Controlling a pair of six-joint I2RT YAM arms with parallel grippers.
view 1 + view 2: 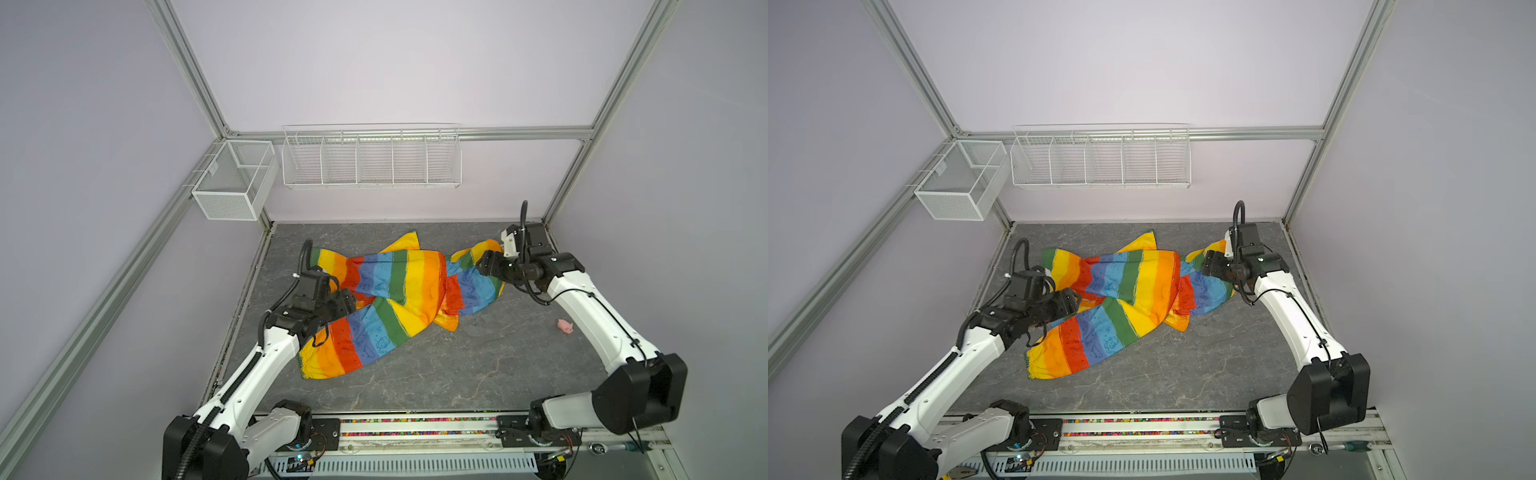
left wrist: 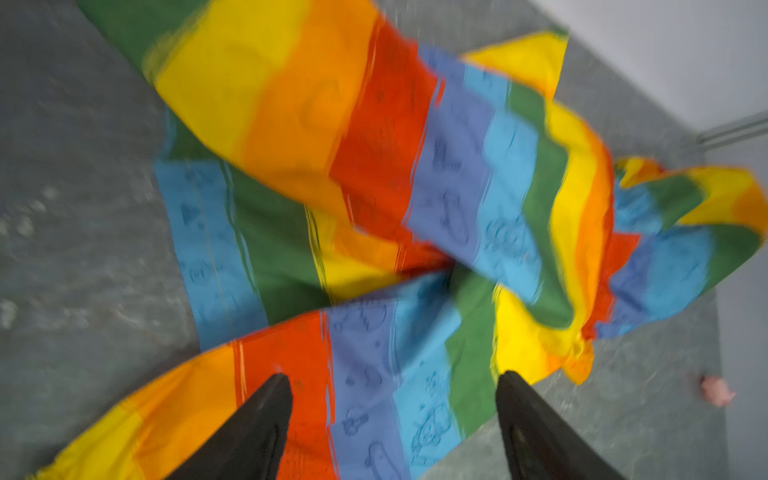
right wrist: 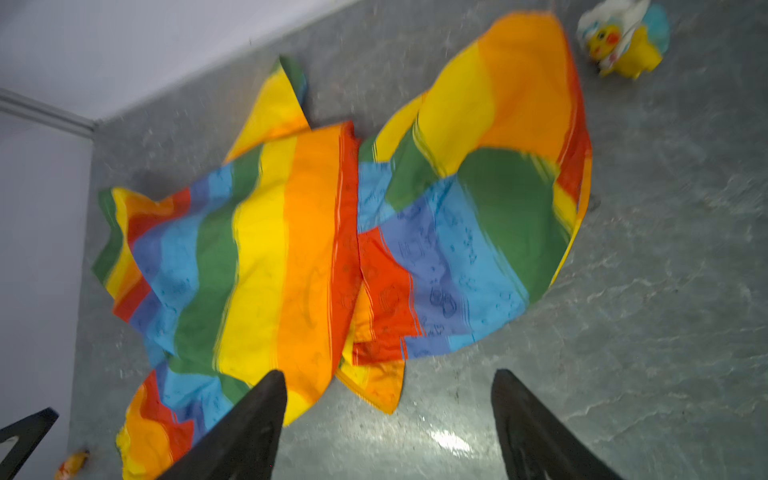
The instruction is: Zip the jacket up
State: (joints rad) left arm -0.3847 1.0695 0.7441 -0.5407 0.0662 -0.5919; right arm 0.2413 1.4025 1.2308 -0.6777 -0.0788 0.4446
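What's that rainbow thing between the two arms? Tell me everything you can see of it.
The jacket is thin fabric in red, orange, yellow, green and blue stripes with faint printed drawings. It lies crumpled and folded over itself on the grey table, one sleeve stretched toward the front. Whether it is zipped cannot be told.
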